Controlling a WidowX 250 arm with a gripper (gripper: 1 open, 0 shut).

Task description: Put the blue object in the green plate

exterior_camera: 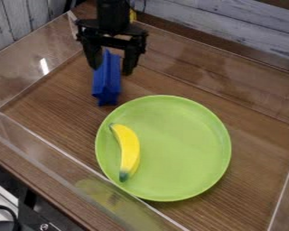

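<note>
The blue block (107, 79) lies on the desk (48, 113), beyond the plate and toward its left side in the view. Its long axis runs away from the camera. The claw (111, 60) is over its far part, with fingers apart on both sides; I cannot tell if they touch it. Lowering, I think, comes next. The green plate (190, 149) holds a banana (126, 151).

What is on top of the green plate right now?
A yellow banana lies on the left part of the green plate. The rest of its upper surface shows bare; whatever the banana covers can't be seen.
</note>
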